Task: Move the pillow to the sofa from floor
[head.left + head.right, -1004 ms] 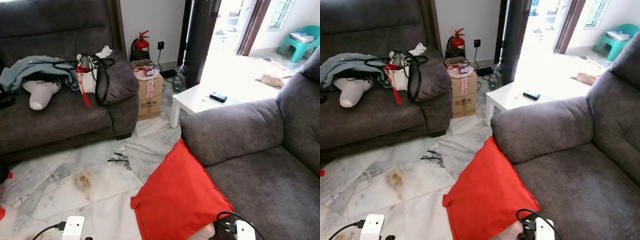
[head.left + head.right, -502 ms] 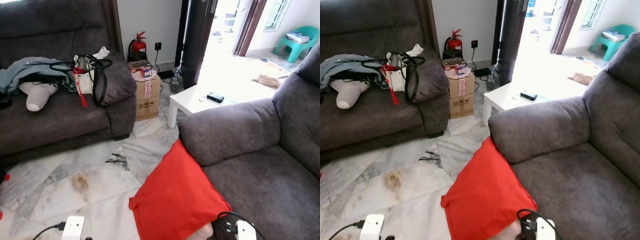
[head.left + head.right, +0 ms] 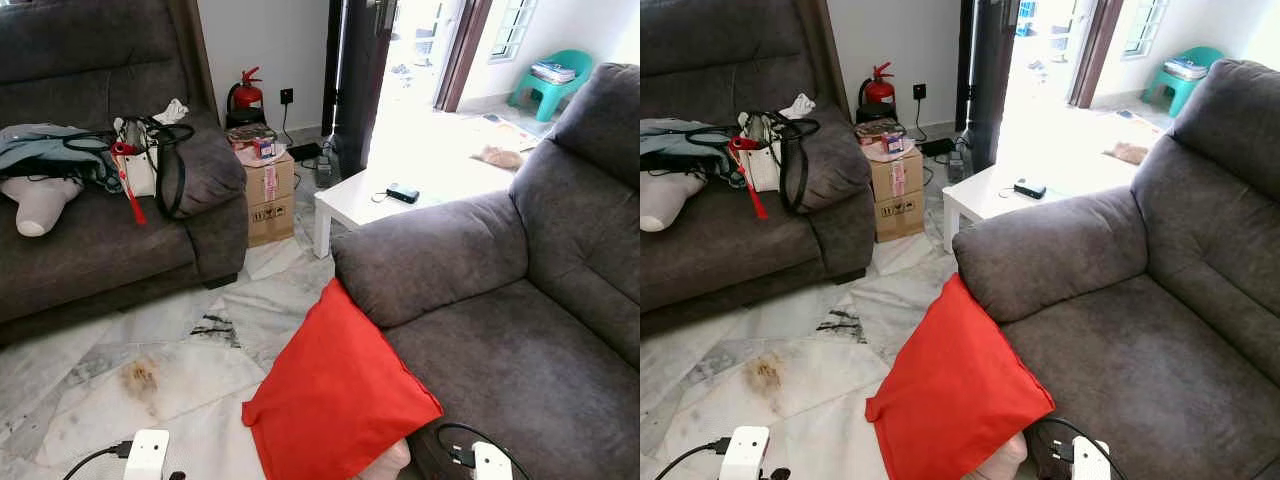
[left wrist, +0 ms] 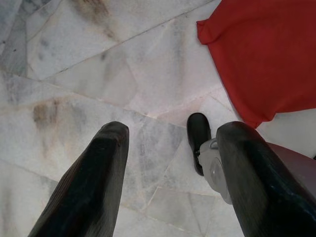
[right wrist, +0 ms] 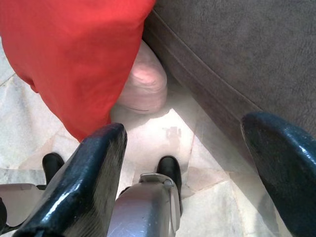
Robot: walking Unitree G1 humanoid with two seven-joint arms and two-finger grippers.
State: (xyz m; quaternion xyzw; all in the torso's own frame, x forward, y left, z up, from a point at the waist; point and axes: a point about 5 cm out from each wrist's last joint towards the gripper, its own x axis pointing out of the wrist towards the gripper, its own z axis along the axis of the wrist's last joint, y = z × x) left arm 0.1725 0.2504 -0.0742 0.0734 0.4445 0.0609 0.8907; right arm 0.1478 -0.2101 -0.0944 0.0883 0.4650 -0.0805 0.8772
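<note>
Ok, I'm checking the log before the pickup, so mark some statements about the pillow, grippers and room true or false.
1. The red pillow leans against the front of the grey sofa, its lower edge on the marble floor. True.
2. The right gripper is shut on the pillow. False: its fingers are spread, holding nothing.
3. The left gripper is open above bare floor. True.
4. The fire extinguisher lies on the white table. False: it stands by the wall; the table holds a small dark object.

Glossy black fingers (image 4: 94,187), silver wrist housing (image 5: 143,210)
</note>
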